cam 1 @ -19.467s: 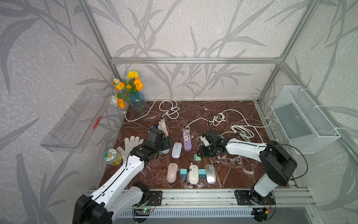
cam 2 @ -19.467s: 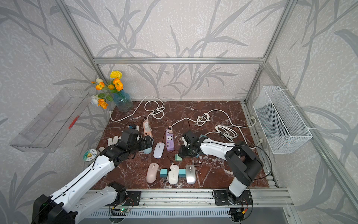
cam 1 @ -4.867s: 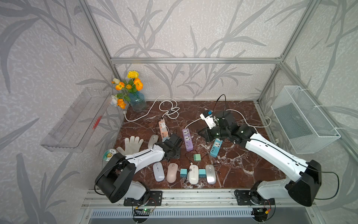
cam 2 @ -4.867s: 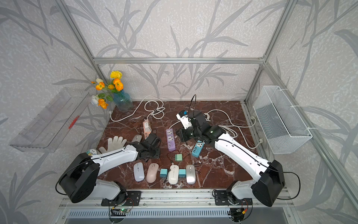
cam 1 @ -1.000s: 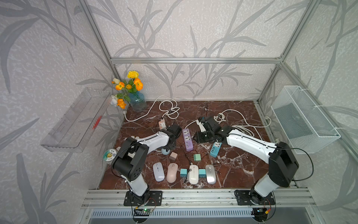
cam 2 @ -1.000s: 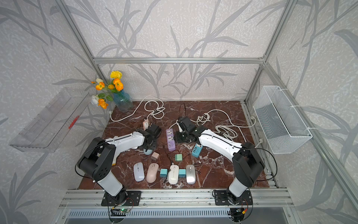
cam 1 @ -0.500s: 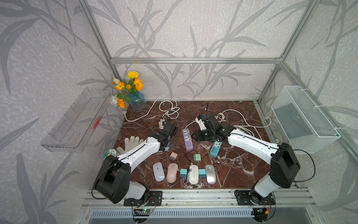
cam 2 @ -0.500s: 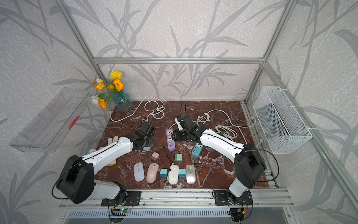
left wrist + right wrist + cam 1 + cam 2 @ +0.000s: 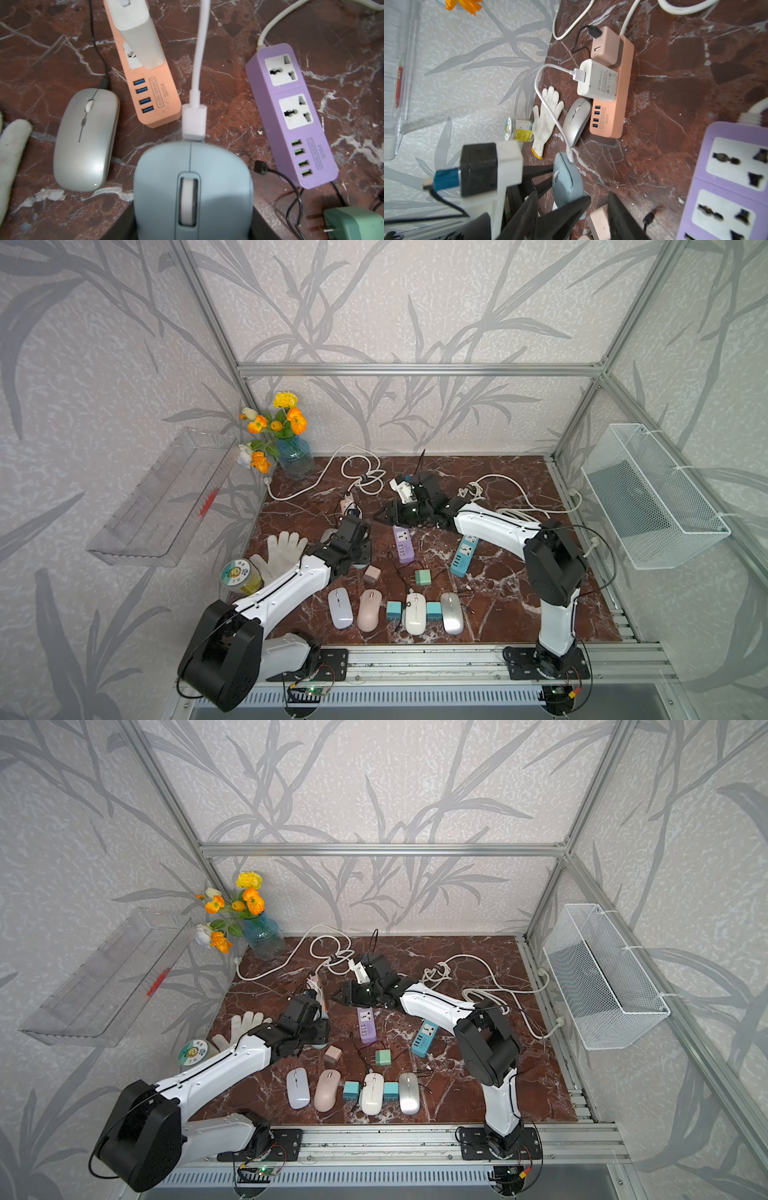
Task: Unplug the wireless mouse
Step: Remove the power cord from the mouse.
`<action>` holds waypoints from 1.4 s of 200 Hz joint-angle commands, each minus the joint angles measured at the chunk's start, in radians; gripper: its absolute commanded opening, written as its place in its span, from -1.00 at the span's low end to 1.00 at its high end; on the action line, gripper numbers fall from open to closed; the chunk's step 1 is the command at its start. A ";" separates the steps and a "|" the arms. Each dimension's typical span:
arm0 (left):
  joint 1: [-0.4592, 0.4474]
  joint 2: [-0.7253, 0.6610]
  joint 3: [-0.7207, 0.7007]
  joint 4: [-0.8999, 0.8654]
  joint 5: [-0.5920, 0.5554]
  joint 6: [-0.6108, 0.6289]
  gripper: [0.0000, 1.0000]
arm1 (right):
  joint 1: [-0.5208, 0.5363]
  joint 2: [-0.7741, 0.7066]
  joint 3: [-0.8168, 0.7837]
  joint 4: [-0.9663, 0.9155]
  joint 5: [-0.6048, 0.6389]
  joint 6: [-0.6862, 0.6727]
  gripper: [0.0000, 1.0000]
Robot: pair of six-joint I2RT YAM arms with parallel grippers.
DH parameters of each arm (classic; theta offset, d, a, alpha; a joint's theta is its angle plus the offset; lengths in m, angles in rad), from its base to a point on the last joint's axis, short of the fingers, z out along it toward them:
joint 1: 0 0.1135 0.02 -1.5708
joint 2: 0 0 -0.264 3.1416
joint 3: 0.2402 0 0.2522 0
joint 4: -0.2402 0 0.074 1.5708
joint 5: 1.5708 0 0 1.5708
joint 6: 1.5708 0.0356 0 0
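Marble surface (image 9: 490, 472), dark red with white veins, carries everything inside the framed cell. Two white-and-black arms reach in from the front rail. The left arm (image 9: 286, 589) stretches toward the middle-left, and the right arm (image 9: 494, 526) bends across the back and points left. A wire basket (image 9: 652, 497) hangs on one side wall and a clear tray (image 9: 162, 497) on the opposite wall.

Three strips lie on the surface. The orange power strip (image 9: 612, 116) carries a white charger (image 9: 598, 81) and a pink charger (image 9: 605, 47). The purple power strip (image 9: 291, 112) lies near it, and the blue power strip (image 9: 463, 558) lies under the right arm.

The left tool (image 9: 353, 549) is closed around the light blue mouse (image 9: 193, 187), with a dark finger on each flank. The mouse is between the orange and purple strips, lifted off the surface. The right tool (image 9: 384, 517) hovers between the orange and purple strips, its fingers (image 9: 566, 216) spread with nothing between them.

A white glove (image 9: 282, 549) lies beside the left arm. A silver mouse (image 9: 87, 139) lies just beside the orange strip, and a row of four mice (image 9: 369, 610) sits near the front edge. A white cable (image 9: 199, 52) runs from the white charger to the blue mouse, and its plug (image 9: 194, 120) is seated in the mouse's nose.
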 commanded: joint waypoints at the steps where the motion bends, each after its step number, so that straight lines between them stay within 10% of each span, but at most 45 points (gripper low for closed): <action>1: 0.001 -0.070 -0.050 0.166 0.066 0.122 -1.00 | -0.004 0.024 0.046 0.054 -0.052 0.033 0.08; 130: 0.013 -0.125 -0.067 0.161 0.083 0.210 -1.00 | 0.010 0.171 0.198 -0.024 -0.086 0.040 0.00; 206: 0.016 -0.130 -0.063 0.144 0.084 0.203 -1.00 | 0.021 0.174 0.219 0.047 -0.140 0.088 -0.99; 280: 0.011 -0.140 -0.009 -0.078 0.253 0.026 -1.00 | -0.024 0.211 0.317 0.038 -0.083 0.123 -1.00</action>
